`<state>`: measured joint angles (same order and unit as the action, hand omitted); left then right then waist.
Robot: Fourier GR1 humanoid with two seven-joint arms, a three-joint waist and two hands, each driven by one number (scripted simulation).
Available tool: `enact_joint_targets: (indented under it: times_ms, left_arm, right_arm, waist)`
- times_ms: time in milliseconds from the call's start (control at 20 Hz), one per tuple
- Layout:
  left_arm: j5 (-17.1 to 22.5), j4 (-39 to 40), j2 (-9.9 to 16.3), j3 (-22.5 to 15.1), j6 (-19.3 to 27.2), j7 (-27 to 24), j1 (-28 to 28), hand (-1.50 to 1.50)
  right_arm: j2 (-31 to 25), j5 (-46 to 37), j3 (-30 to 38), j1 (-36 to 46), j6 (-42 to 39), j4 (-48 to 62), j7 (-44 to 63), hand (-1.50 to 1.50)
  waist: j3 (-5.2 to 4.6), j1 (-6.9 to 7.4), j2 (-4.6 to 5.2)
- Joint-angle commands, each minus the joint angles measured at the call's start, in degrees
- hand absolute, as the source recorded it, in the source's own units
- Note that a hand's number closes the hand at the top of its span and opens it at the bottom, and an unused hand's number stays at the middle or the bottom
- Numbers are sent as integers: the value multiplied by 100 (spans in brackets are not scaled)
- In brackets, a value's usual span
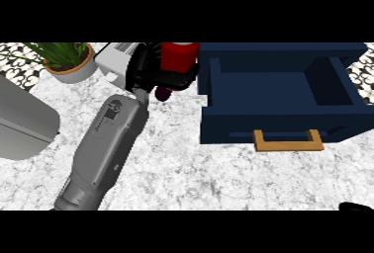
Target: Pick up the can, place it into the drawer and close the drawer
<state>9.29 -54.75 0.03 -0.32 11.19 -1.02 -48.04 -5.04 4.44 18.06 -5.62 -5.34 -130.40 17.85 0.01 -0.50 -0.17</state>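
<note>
A red can (179, 55) is held in my left hand (150, 71), whose black fingers curl round its middle. The grey forearm (106, 148) comes in from the lower left. The can hangs just left of the navy blue drawer (277, 121), near its back left corner. The drawer stands pulled open, its inside (266, 86) holds nothing, and a tan handle (288, 142) sits on its front. Only a black sliver of my right hand (355, 207) shows at the lower right corner.
A potted green plant (70, 62) stands at the back left, with a white appliance (116, 55) beside it, right behind my left hand. A large grey rounded object (22, 123) lies at the left edge. The marble counter (219, 178) spreads in front of the drawer.
</note>
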Motion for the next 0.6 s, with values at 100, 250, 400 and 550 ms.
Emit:
enact_joint_targets:
  times_ms: [100, 250, 400, 550]
  left_arm:
    - [106, -232, -3, -488, 686, 973, -1022, 150]
    - [-92, 584, -2, -187, 622, 777, -1660, 150]
    - [107, 393, -2, -497, 872, 1265, -1979, 150]
    - [188, 998, -3, -308, 1000, 1369, -2641, 150]
  right_arm:
    - [-25, -135, -21, 211, 37, 340, -137, -150]
    - [6, -179, -111, 296, 71, 411, -103, -150]
    - [69, -570, -387, 607, 367, 233, 215, -150]
    - [83, -150, -137, 68, 41, 110, -104, -150]
  waist:
    - [2, -7, 11]
    - [1, -56, 41]
    - [-2, -23, 30]
    - [3, -113, 36]
